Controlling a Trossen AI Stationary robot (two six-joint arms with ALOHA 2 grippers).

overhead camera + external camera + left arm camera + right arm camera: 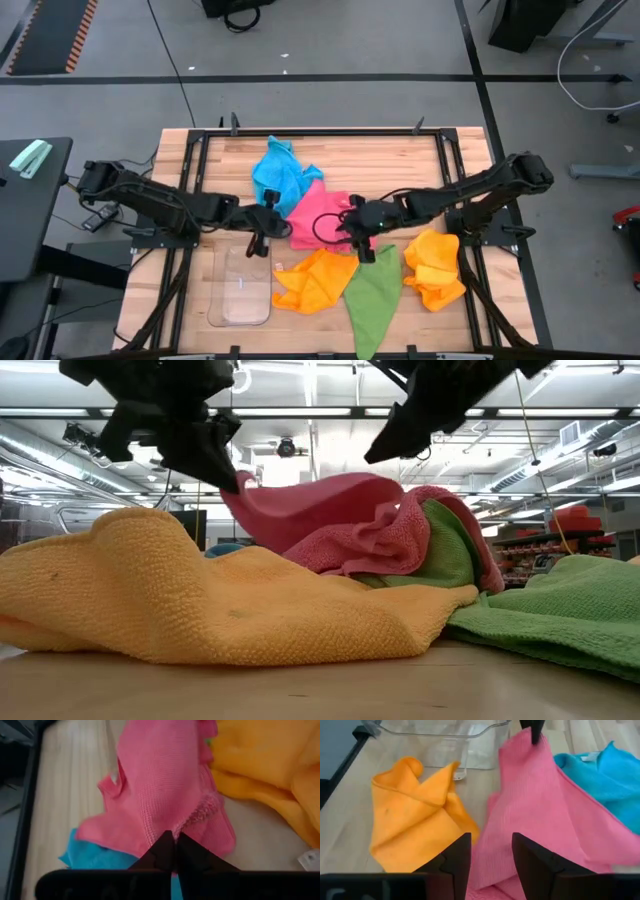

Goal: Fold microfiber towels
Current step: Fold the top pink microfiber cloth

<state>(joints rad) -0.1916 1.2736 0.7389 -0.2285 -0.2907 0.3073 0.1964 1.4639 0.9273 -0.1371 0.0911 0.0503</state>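
The pink towel (318, 213) is draped mid-worktop, 1 corner pinched by the left gripper (262, 236). The right gripper (364, 246) is spread, apparently released; edges should be aligned before flattening.

The green towel (374, 295) runs off the bottom edge of the high view, so its lower tip is not seen. In the low view both arms are cut off by the top edge, and the orange towel (200, 595) close to the camera hides the lower part of the pink towel (340, 520) and most of the worktop (320, 685) behind it.
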